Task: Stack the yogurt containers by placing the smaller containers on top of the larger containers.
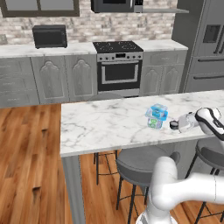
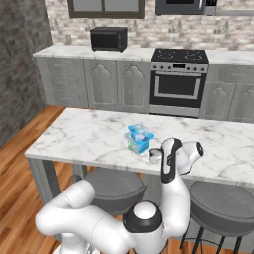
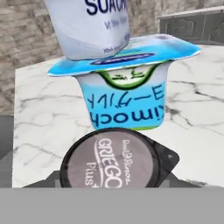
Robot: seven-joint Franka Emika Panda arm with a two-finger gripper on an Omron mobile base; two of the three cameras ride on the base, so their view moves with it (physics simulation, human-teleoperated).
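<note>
On the marble island counter [image 1: 100, 127] stands a larger container [image 3: 127, 98] with a green and white label and a blue rim. A smaller container [image 3: 89, 26], pale blue, rests upright on its lid. The same stack appears as larger container [image 1: 155, 121] under smaller container [image 1: 157, 110], and in the right base view as stack [image 2: 138, 139]. My gripper [image 1: 175, 124] [image 2: 155, 156] lies level just right of the stack, shut on a third small yogurt container with a dark grey lid [image 3: 113, 164]. That cup hides my fingertips in the hand view.
Round grey stools [image 1: 140, 162] [image 2: 218, 198] stand under the counter's near edge. Bare marble stretches left of the stack [image 2: 79, 136]. Along the far wall are a stove [image 1: 118, 65], a black microwave [image 1: 49, 36] and a fridge [image 1: 205, 43].
</note>
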